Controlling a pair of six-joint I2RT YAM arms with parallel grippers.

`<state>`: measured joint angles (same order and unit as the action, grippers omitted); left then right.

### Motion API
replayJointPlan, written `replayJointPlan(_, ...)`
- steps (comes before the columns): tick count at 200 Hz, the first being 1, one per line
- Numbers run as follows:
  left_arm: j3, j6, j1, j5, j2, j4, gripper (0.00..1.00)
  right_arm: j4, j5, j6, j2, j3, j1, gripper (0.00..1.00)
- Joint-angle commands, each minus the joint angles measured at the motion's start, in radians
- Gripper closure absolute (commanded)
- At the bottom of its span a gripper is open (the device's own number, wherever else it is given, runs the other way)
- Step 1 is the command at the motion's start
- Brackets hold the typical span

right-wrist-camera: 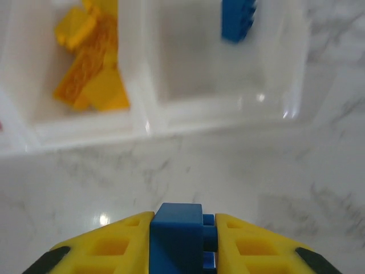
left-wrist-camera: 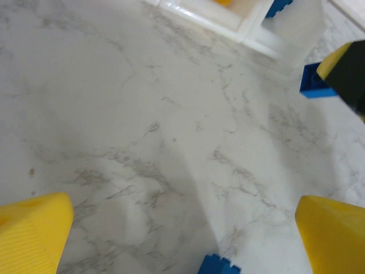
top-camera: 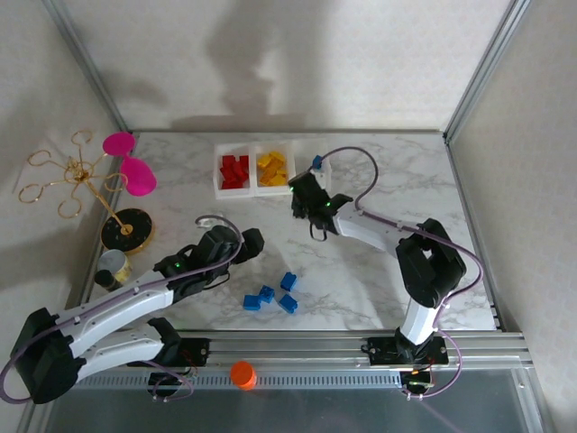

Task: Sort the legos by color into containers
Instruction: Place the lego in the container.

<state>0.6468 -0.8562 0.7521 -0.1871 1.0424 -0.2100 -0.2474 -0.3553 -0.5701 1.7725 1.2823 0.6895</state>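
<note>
You have the marble table [top-camera: 388,280] in front of you, with both arms reaching over it; your left arm [top-camera: 117,311] stretches out to the middle of the surface and your right arm [top-camera: 424,262] bends in toward the far bins; the left gripper [left-wrist-camera: 182,240] hovers above bare marble with its yellow fingers spread wide and nothing between them; the right gripper [right-wrist-camera: 179,228] is clamped on 1 blue brick [right-wrist-camera: 177,225], just in front of the containers [top-camera: 254,169]; that row of 3 joined bins stands at the far edge, and the wrist view puts the near wall [right-wrist-camera: 171,123] just ahead of the held brick; at the far left a gold wire stand [top-camera: 77,171] rises beside a pink goblet [top-camera: 137,177]; an orange cap [top-camera: 242,373] sits on the near rail between the arm bases; the red legos [top-camera: 235,170] fill the left bin, the yellow legos [top-camera: 272,169] the middle bin, and 1 blue lego [right-wrist-camera: 236,20] lies in the right bin; 4 loose blue legos [top-camera: 267,293] lie clustered on the marble near your left gripper, well apart from the bins.
</note>
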Motion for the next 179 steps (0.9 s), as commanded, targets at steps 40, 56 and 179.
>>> replayJointPlan(40,0.148,0.020,0.003,-0.038,0.145,0.058,0.00,0.099,0.005,0.185,0.232,0.268,-0.122,0.72)
replayJointPlan(56,0.161,0.018,0.003,-0.025,0.165,0.081,0.00,0.065,-0.006,0.213,0.323,0.385,-0.143,0.67)
replayJointPlan(179,0.078,-0.017,0.007,0.001,0.047,0.022,0.00,0.011,0.141,0.171,0.013,0.087,-0.055,0.33)
